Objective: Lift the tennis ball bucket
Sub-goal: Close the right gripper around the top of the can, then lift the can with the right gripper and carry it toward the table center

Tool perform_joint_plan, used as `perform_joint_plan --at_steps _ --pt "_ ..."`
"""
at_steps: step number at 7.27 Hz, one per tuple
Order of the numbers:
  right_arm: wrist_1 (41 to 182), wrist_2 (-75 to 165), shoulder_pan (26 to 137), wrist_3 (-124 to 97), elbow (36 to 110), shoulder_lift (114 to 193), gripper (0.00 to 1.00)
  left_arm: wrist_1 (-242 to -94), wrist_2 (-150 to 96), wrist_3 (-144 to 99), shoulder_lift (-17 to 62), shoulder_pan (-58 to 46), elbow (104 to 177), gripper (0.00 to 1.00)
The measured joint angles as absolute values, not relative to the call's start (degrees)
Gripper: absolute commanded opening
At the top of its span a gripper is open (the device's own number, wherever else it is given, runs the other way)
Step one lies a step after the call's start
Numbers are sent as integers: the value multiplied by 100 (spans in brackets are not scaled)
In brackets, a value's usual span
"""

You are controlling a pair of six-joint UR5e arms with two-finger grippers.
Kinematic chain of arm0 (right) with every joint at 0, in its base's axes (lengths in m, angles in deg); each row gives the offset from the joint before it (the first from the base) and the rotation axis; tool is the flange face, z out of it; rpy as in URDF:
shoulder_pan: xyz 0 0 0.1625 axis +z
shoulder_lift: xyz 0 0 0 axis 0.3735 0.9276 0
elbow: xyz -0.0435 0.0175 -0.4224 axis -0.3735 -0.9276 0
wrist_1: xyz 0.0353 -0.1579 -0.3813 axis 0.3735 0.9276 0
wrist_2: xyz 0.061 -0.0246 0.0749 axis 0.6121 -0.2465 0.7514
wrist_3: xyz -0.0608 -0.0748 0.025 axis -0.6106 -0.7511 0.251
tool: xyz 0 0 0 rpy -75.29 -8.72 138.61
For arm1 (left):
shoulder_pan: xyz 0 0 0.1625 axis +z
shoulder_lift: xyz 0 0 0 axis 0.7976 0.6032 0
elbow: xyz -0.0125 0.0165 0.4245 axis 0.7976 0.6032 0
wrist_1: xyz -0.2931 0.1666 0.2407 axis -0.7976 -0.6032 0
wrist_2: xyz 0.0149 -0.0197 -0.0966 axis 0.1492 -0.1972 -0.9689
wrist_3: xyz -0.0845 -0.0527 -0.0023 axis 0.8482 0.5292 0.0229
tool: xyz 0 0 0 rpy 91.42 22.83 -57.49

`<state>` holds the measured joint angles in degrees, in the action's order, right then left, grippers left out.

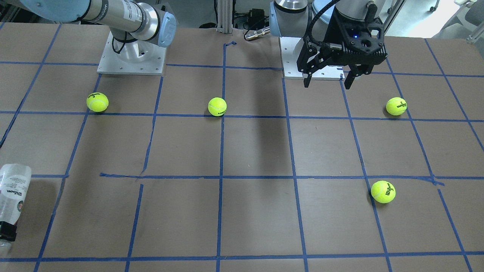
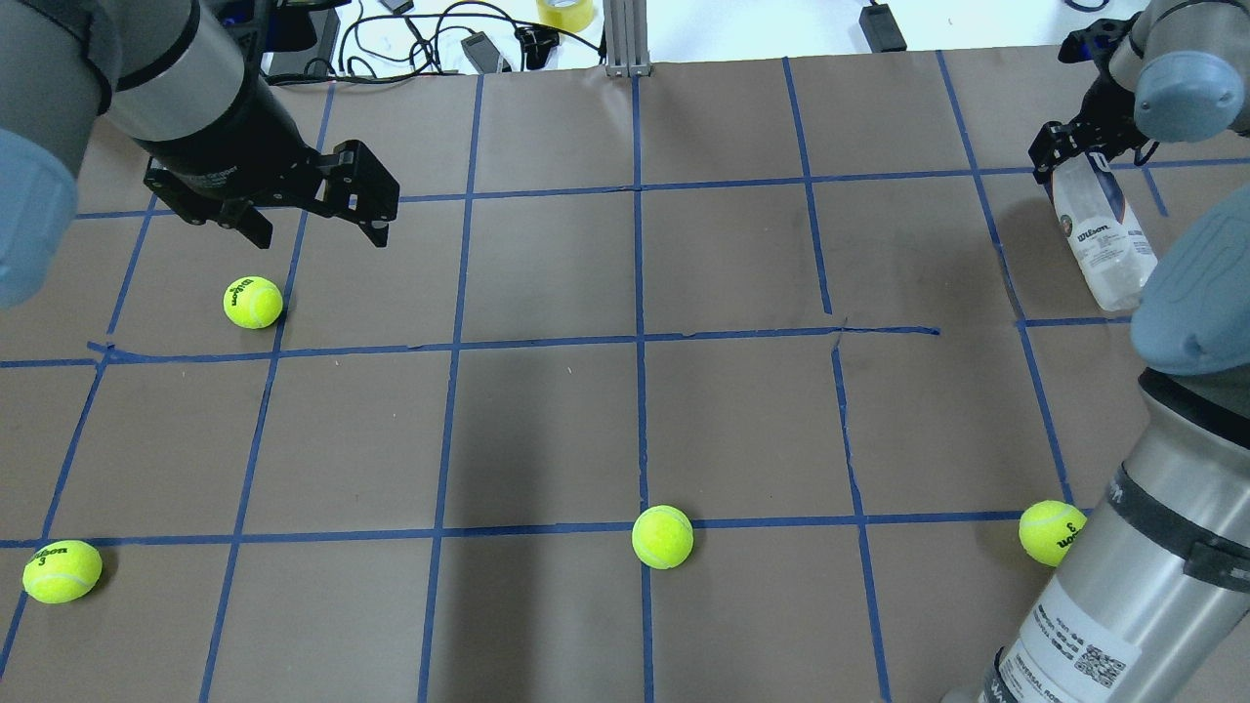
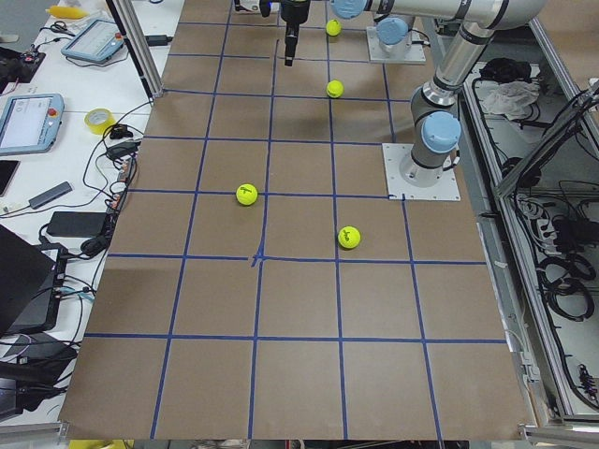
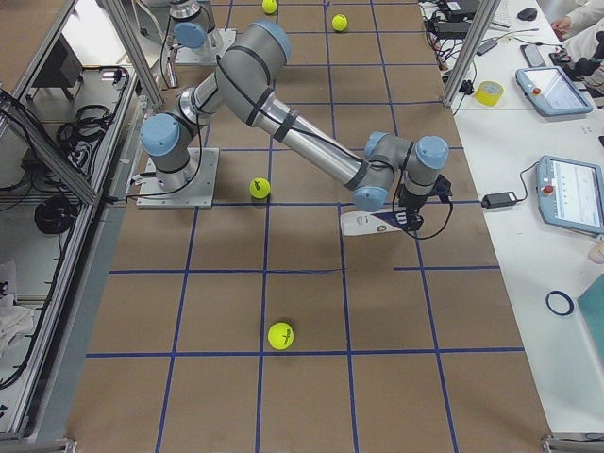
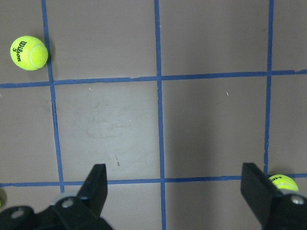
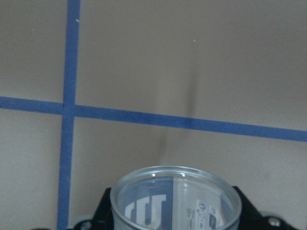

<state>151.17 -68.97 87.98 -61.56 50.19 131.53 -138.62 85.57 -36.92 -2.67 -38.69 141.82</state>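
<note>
The tennis ball bucket (image 2: 1104, 244) is a clear can with a white and navy Wilson label. It lies lengthwise near the table's right edge and also shows at the left edge of the front view (image 1: 13, 194). My right gripper (image 2: 1072, 158) is shut on its far end. The right wrist view shows the can's round end (image 6: 175, 199) between the black fingers. I cannot tell whether the can touches the table. My left gripper (image 2: 312, 229) is open and empty, hovering above the table's left part, nearer to me than a tennis ball (image 2: 253, 302).
Three more tennis balls lie on the table: near left (image 2: 62, 571), near middle (image 2: 662, 536), and near right (image 2: 1051, 532) beside my right arm's base. Blue tape lines grid the brown table (image 2: 742, 420). Cables and devices lie beyond the far edge.
</note>
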Motion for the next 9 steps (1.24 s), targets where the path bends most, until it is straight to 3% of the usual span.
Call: perform_joint_plan --at_steps 5,9 --pt "14384 -6438 10031 -6142 5287 14072 57 -13864 8557 -3692 -267 -3869 14182 100" --pt "15076 -6383 11671 -6639 6046 14676 52 -13859 8532 -3698 -267 -3801 14176 100"
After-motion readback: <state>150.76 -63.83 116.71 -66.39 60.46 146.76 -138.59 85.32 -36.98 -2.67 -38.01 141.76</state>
